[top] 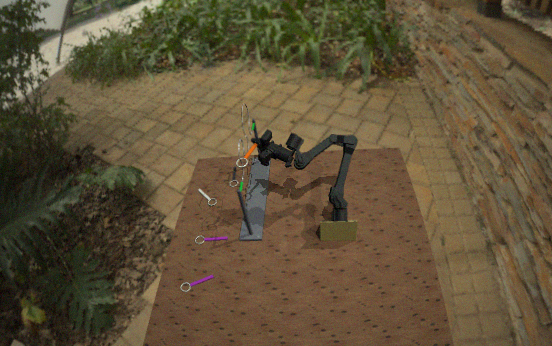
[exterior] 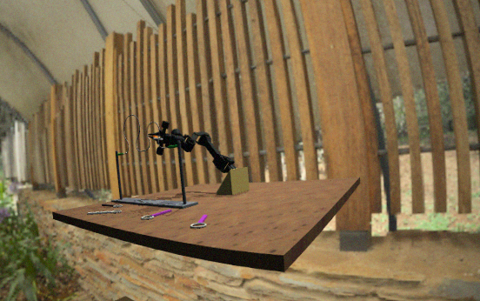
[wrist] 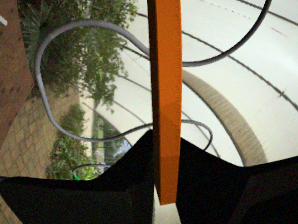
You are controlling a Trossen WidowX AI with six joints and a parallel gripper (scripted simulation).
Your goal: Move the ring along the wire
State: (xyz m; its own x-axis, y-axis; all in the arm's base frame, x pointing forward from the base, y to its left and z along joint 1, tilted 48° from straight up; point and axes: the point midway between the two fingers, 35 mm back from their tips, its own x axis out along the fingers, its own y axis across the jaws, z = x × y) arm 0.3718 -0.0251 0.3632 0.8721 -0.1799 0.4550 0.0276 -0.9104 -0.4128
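My gripper [top: 256,144] [wrist: 157,135] is shut on the orange handle [top: 250,152] [exterior: 156,137] [wrist: 166,85], above the grey base and between the posts. The ring [top: 242,162] at the handle's end appears around the thin grey wire [wrist: 37,75]; whether they touch cannot be told. The ring is out of view in the wrist view. One green part [top: 241,186] [exterior: 172,145] is by the near post [top: 245,212] [exterior: 182,174]; the other green part [top: 253,125] [exterior: 121,153] is by the far post [exterior: 118,178].
Two purple-handled rings [top: 215,239] [top: 203,280], a white-handled ring [top: 204,194] and a dark-handled ring [top: 234,174] lie on the table [top: 300,300] [exterior: 270,217]. The grey base [top: 255,215] holds both posts. The arm stands on an olive block [top: 338,231] [exterior: 240,180].
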